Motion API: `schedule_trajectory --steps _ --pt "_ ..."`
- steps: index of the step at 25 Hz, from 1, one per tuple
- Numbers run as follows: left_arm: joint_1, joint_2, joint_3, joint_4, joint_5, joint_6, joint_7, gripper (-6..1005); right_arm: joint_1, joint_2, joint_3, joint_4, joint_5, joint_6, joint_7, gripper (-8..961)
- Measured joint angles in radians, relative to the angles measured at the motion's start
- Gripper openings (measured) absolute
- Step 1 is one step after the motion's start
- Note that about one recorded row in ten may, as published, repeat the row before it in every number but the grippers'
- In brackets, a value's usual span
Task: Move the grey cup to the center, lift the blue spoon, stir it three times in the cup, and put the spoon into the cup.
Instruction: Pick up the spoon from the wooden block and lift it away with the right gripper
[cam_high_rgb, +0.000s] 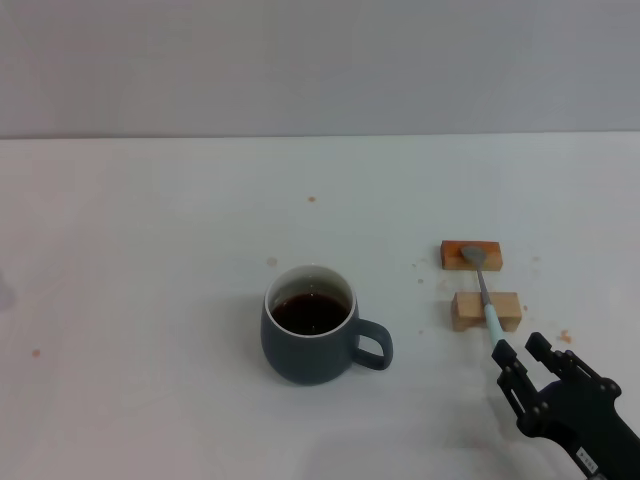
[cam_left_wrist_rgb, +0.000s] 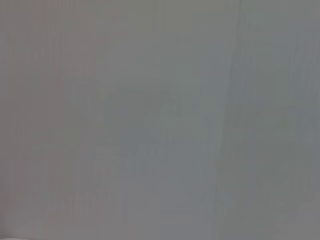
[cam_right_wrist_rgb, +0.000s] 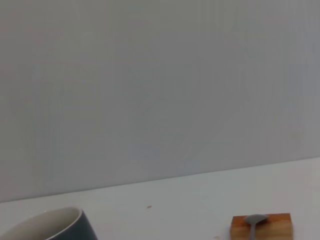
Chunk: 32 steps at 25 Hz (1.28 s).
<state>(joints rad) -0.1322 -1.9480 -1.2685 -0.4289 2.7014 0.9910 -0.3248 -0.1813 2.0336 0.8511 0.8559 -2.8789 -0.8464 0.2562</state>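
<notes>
The grey cup (cam_high_rgb: 310, 335) stands near the table's middle, holding dark liquid, with its handle toward my right side. To its right lies the blue spoon (cam_high_rgb: 483, 290), bridging two small wooden blocks, bowl on the far one and pale handle pointing toward me. My right gripper (cam_high_rgb: 520, 350) is open just short of the handle's tip, low at the table's front right; the tip nearly meets one finger. In the right wrist view the cup's rim (cam_right_wrist_rgb: 50, 224) and the spoon's bowl (cam_right_wrist_rgb: 255, 220) show. The left gripper is out of view.
The far block (cam_high_rgb: 471, 256) is orange-brown and the near block (cam_high_rgb: 486, 311) is pale wood. Small brown specks dot the white table (cam_high_rgb: 150, 250). A grey wall rises behind the table. The left wrist view shows only a blank grey surface.
</notes>
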Motion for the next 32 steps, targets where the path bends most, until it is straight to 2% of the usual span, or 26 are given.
schedule_trajectory --steps 17,32 --pt "0.01 0.003 0.002 -0.011 0.0 0.0 0.001 -2 0.01 -0.005 0.018 0.021 -0.001 0.057 0.001 411" --pt "0.026 0.005 -0.003 -0.048 0.02 -0.01 0.005 -2 0.001 -0.03 0.006 0.092 -0.018 0.144 -0.011 411"
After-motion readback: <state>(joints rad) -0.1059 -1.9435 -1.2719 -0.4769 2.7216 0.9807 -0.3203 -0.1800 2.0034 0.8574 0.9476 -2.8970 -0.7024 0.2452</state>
